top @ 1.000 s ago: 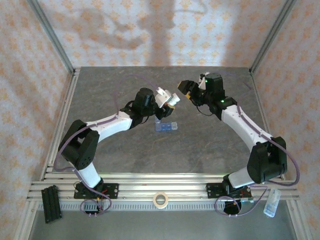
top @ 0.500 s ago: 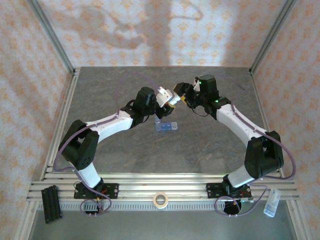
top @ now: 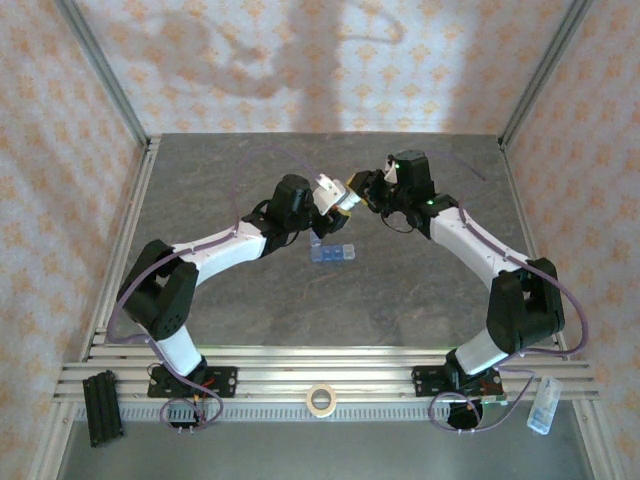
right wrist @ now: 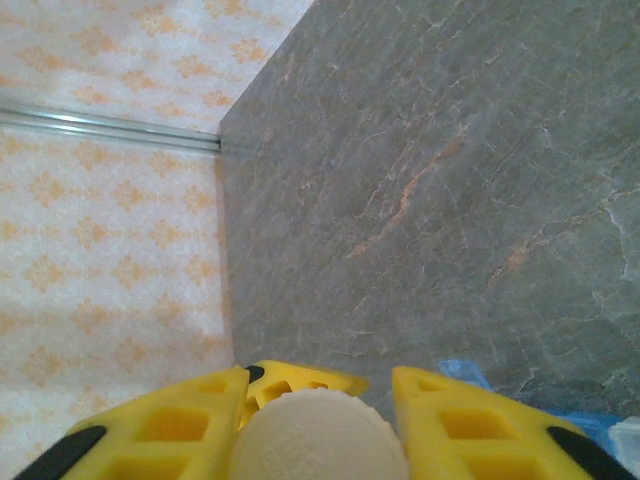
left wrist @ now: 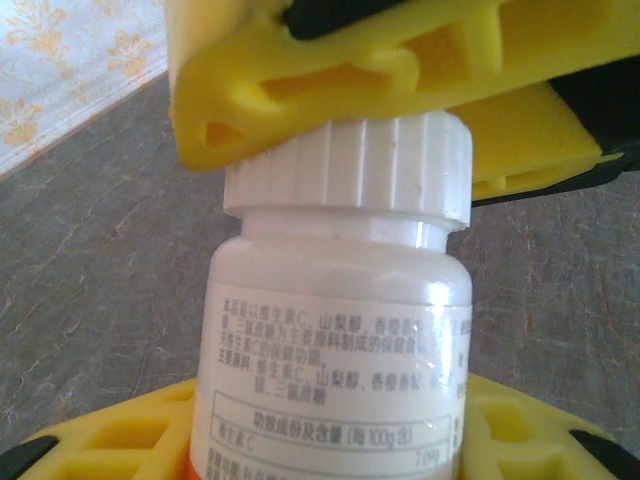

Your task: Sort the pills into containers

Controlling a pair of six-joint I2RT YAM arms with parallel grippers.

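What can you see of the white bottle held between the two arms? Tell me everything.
The white bottle looks like glossy plastic, cylindrical, with a label of small black Chinese print and a hint of orange lower down. Its ribbed screw cap is on. The left gripper clamps the body; the right gripper is shut on the cap. It is tilted, off the table.

Left pincer (top: 332, 194) and right pincer (top: 359, 189) together on a white bottle (top: 345, 200), blue containers (top: 333, 253) on the table (top: 250, 310) nearby.
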